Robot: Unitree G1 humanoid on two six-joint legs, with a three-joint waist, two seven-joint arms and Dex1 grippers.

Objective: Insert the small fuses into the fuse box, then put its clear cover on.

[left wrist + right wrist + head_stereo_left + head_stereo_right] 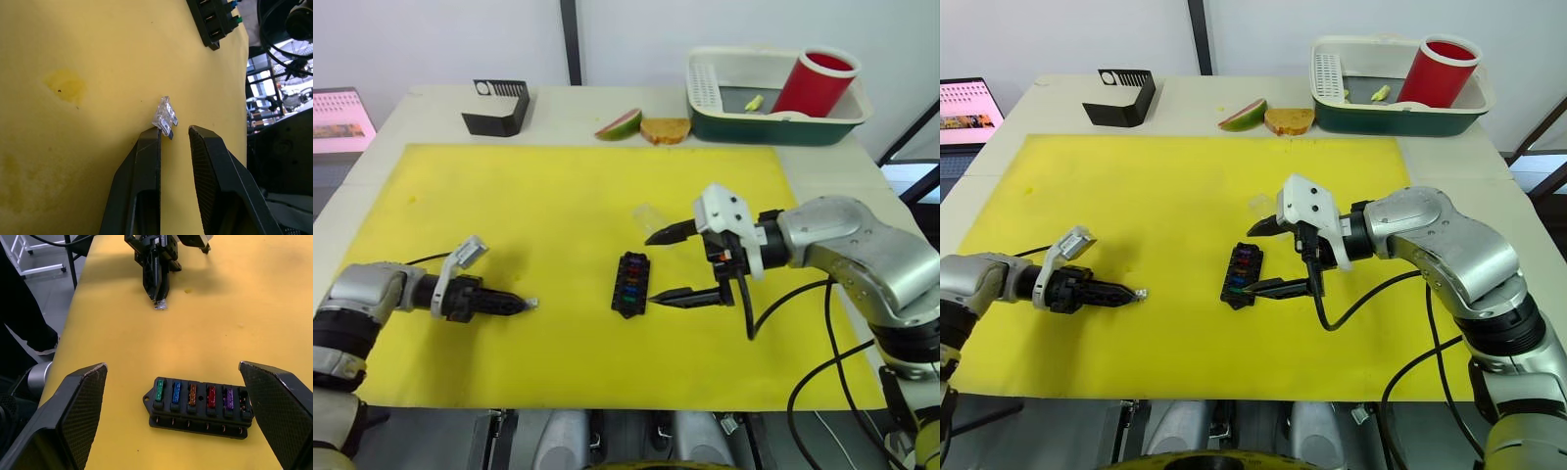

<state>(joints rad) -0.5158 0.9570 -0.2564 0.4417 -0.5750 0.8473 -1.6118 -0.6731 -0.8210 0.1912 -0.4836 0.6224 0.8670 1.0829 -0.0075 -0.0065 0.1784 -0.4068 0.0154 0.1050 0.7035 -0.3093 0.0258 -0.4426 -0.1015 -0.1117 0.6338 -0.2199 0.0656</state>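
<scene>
The black fuse box (629, 284) lies on the yellow mat (558, 196), with green, blue, orange, red and purple fuses (192, 394) seated in one row. My right gripper (650, 267) is open wide, one finger on each side of the box, touching nothing. A clear fuse (165, 116) lies on the mat at the tip of my left gripper (173, 129), against one fingertip and not between the two. The left fingers stand narrowly open. The clear cover (648, 213) rests on the mat just behind the right gripper's far finger.
A black angled stand (497, 106) sits at the back left. A fruit slice (619, 123) and bread (665, 129) lie behind the mat. A dish tray (773, 122) holding a red cup (815, 82) is at the back right. A black cable (773, 304) hangs from my right wrist.
</scene>
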